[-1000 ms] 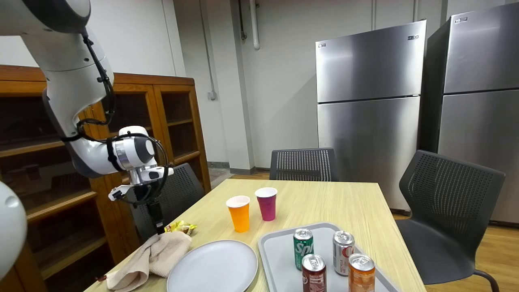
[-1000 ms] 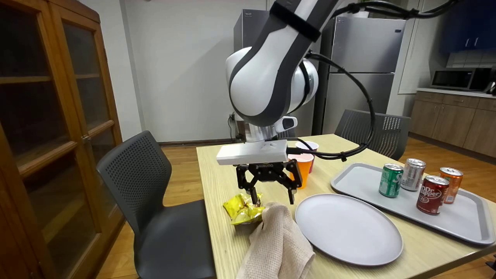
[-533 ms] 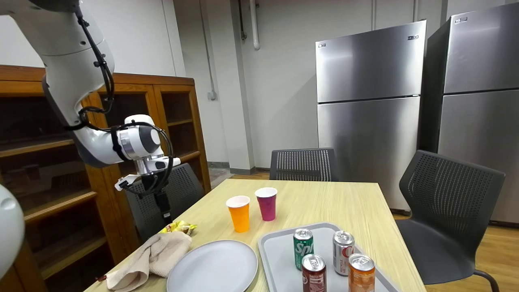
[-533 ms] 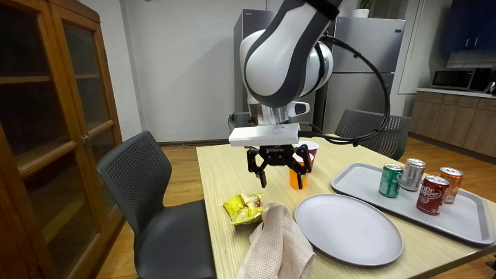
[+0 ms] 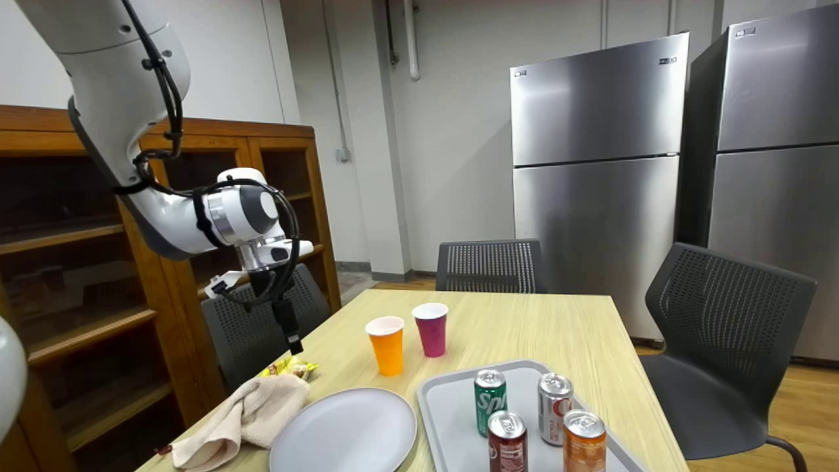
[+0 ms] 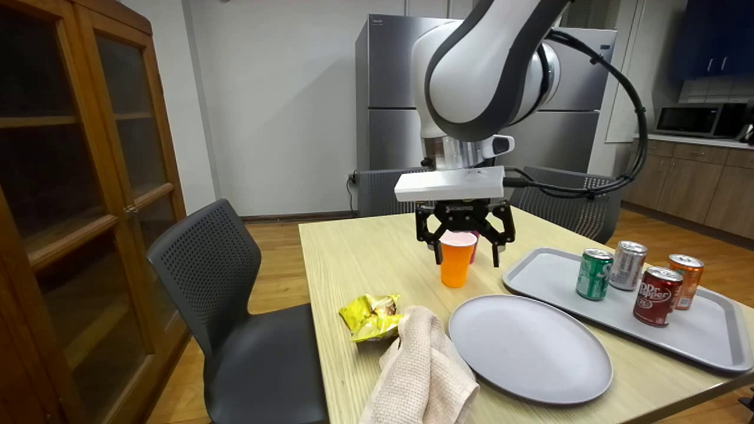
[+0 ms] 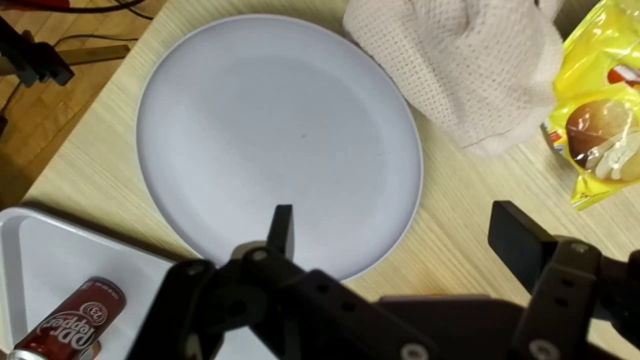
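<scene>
My gripper [image 6: 467, 257] is raised above the table with its fingers wide apart and nothing between them. In an exterior view it overlaps the orange cup [image 6: 455, 268]; the wrist view shows the plate's edge and bare wood below the gap. Under it lies a round grey plate [image 7: 280, 125], with a crumpled beige cloth [image 7: 465, 75] beside the rim. A yellow snack bag [image 7: 600, 120] sits by the cloth, and in an exterior view the fingertips [image 5: 295, 346] appear just above that bag [image 5: 288, 368]. A magenta cup [image 5: 430, 331] stands behind the orange one.
A grey tray [image 6: 548, 277] bears several cans: a green Sprite can [image 6: 594, 274], a silver can [image 6: 628, 266], a dark red Dr Pepper can [image 6: 658, 297] and an orange can [image 6: 686, 281]. Dark chairs [image 6: 235, 318] surround the table; a wooden cabinet [image 5: 85, 341] stands behind the arm.
My gripper has risen from beside the cloth and snack bag and moved rightward in both exterior views, its fingers staying apart. The cloth, bag, plate, cups and cans look unmoved.
</scene>
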You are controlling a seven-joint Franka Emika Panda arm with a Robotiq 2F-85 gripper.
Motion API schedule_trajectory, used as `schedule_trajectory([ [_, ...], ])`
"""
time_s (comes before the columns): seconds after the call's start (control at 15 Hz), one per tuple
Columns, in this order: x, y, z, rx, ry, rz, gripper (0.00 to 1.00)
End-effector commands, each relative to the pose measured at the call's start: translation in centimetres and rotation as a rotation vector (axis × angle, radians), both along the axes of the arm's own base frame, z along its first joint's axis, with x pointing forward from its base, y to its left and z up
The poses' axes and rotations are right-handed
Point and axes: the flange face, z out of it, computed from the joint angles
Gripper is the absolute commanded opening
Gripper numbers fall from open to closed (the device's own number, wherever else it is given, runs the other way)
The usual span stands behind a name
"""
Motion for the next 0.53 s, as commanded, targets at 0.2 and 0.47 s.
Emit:
schedule_trajectory([
  [0.2, -1.4, -8.2, 1.3, -0.004, -0.046, -0.027, 1.0],
  [0.47, -1.6, -14.0, 1.2, -0.002, -0.062, -0.096, 1.0],
])
